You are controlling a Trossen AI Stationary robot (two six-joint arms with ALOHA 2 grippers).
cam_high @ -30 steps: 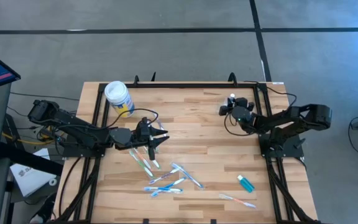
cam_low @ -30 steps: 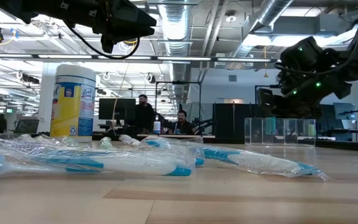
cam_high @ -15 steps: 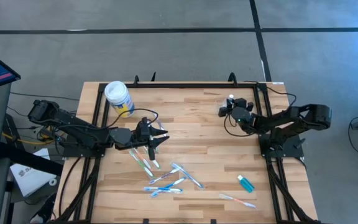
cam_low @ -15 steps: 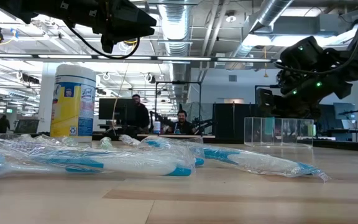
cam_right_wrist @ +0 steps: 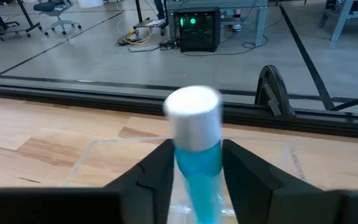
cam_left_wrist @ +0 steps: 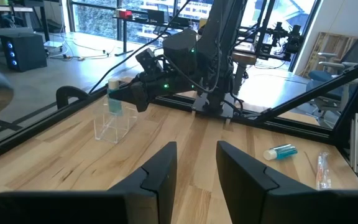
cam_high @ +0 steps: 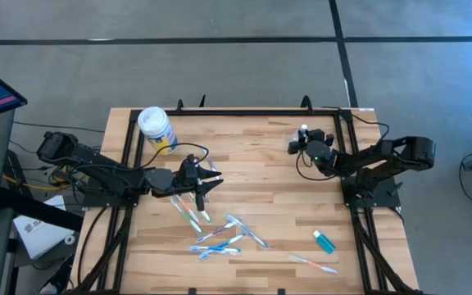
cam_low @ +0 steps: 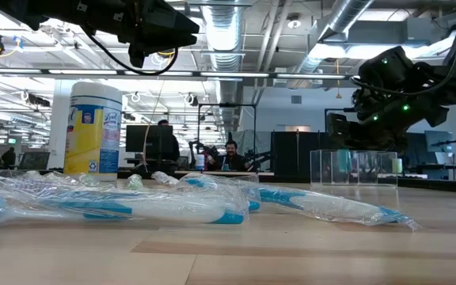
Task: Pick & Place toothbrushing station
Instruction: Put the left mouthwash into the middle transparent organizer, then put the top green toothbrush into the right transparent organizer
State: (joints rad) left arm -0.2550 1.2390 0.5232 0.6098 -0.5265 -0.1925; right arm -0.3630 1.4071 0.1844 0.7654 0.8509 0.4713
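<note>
Clear plastic cup (cam_left_wrist: 112, 124), the toothbrushing station, stands at the worktop's (cam_high: 252, 156) upper right in the high view. Right claw (cam_right_wrist: 194, 163), above it, grasps a blue white-capped tube (cam_right_wrist: 196, 140); placing appears underway, releasing next. Left claw (cam_left_wrist: 196, 163) waits released, centre-left.

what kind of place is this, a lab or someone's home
Most likely a robotics lab or workshop, not a home: bare ceiling ducts overhead, people at monitors behind the wooden table, and office chairs on a concrete floor.
</note>
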